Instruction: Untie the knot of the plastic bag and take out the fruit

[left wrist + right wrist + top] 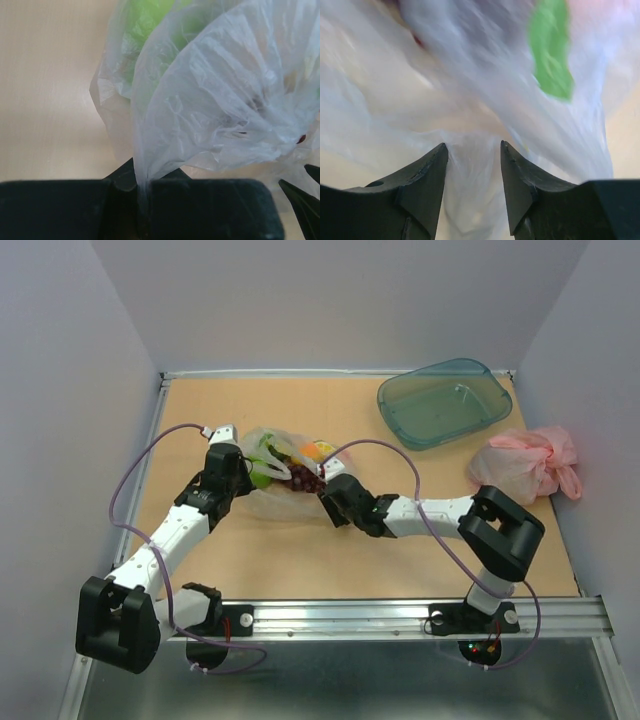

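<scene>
Plastic bag [283, 478] mid-table, left fingers [205, 210] pinching its film, right fingers [422, 177] parted astride a fold, teal tray [440, 405] well apart

- No legible text, label, brand or number in any view.
- Green patch on the plastic bag [470, 75]: blurred, no letters made out.

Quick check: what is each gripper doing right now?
Left gripper: shut on a gathered fold of the bag.
Right gripper: open, bag film between its jaws, not clamped.
</scene>
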`<act>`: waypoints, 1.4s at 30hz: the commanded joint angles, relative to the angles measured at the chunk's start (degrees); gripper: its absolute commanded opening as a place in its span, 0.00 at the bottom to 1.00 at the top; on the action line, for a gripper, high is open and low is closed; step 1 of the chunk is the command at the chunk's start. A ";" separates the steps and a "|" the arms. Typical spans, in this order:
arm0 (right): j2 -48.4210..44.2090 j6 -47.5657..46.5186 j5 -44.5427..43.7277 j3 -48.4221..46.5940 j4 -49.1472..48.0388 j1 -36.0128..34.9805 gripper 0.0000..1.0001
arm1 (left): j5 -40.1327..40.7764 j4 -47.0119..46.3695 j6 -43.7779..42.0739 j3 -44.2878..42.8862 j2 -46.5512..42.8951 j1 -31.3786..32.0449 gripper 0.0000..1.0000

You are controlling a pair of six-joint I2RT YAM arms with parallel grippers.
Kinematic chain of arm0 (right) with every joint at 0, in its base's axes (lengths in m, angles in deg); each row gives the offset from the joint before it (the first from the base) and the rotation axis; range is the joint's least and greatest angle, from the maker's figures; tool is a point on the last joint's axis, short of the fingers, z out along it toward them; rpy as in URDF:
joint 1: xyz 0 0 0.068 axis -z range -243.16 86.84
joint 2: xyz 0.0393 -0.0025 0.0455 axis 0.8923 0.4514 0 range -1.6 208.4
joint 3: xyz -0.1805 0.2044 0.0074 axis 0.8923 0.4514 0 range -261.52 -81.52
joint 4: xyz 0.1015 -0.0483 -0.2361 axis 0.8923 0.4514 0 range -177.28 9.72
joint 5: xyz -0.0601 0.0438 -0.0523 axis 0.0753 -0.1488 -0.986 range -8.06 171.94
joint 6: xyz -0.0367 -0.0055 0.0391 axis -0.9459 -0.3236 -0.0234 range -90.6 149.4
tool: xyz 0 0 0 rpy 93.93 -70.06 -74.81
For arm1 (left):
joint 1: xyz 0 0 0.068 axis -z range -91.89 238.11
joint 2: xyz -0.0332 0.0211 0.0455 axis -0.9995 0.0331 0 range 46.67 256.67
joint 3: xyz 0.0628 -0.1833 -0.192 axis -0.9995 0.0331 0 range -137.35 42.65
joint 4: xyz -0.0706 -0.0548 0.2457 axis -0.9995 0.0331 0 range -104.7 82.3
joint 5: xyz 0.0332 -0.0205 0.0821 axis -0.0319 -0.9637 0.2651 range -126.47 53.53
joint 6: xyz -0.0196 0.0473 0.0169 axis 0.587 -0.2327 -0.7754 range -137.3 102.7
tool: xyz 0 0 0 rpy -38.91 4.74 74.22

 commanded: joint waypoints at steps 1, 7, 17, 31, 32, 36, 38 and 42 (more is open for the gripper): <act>-7.12 3.50 -5.28 6.24 -0.88 -0.30 0.52 | 0.37 -0.06 -1.06 -2.13 -1.06 -0.05 0.00; -8.45 3.34 -5.12 7.86 1.85 -0.39 0.53 | 0.10 -0.14 -0.98 -2.13 -0.89 -0.05 0.00; -14.43 -6.15 10.87 -8.56 6.94 -1.79 0.70 | -0.42 -0.06 -1.07 -2.05 -0.54 -0.05 0.00; 10.17 -14.51 4.48 -26.94 5.98 -1.00 0.75 | -0.34 -0.06 -1.24 -2.05 -1.41 -0.05 0.00; 11.57 -14.68 2.99 -27.73 5.72 -0.83 0.77 | -0.34 -0.06 -1.24 -2.05 -1.41 -0.05 0.00; 16.33 -15.39 -2.64 -27.83 2.82 -0.30 0.80 | -0.34 0.03 -1.15 -2.05 -1.76 -0.13 0.00; 18.26 -15.39 -5.79 -26.17 -1.30 -0.30 0.80 | -0.42 -0.06 -1.33 -2.05 -1.85 -0.05 0.00; 21.43 -15.13 -8.36 -24.32 -6.58 0.05 0.80 | -0.51 -0.06 -1.41 -2.13 -1.77 -0.05 0.00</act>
